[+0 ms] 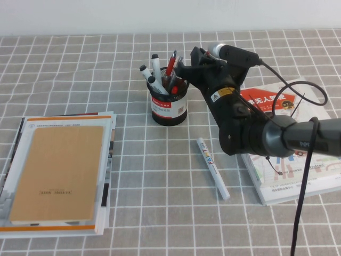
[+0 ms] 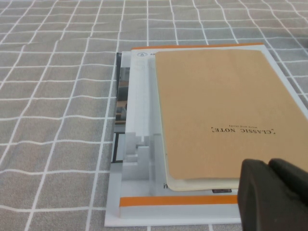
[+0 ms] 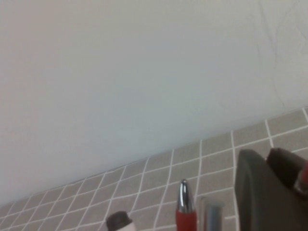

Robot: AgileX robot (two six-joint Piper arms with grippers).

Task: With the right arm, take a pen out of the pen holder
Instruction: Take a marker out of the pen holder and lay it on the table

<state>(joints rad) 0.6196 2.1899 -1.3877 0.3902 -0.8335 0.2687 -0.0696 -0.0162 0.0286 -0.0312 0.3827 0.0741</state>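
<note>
While the left gripper (image 2: pixel 270 167) just hangs over an edge of the tan kraft-paper notebook (image 1: pixel 59 172), its two dark pads (image 2: pixel 255 192) sitting together with no gap showing, the right arm is the one over by the pens. The right gripper (image 1: pixel 179 70) is at the far-right rim of the black cylindrical pen holder with the red-and-white label (image 1: pixel 168 109), right in among the pen tops, and it's pressed together. Whether it's actually pinching a pen is hard to call. The arm hides the tips in the high view, and the right wrist view only catches one dark finger (image 3: pixel 260 192).

The holder stands upright towards the back of the grey tiled worktop (image 1: pixel 160 218) and it's pretty packed. A red pen with a silver tip (image 1: pixel 171 63) stands just beside the gripper, and a few white markers with black caps (image 1: pixel 154 68) lean off to the left.

A white paint marker (image 1: pixel 212 168) lies flat on the worktop in front of the holder, apart from it. The notebook lies on a stack of white booklets with orange stripes (image 1: pixel 108 160) on the left side. A glossy book with a red-and-white cover (image 1: pixel 258 99) lies on the right, partly under the right arm.
</note>
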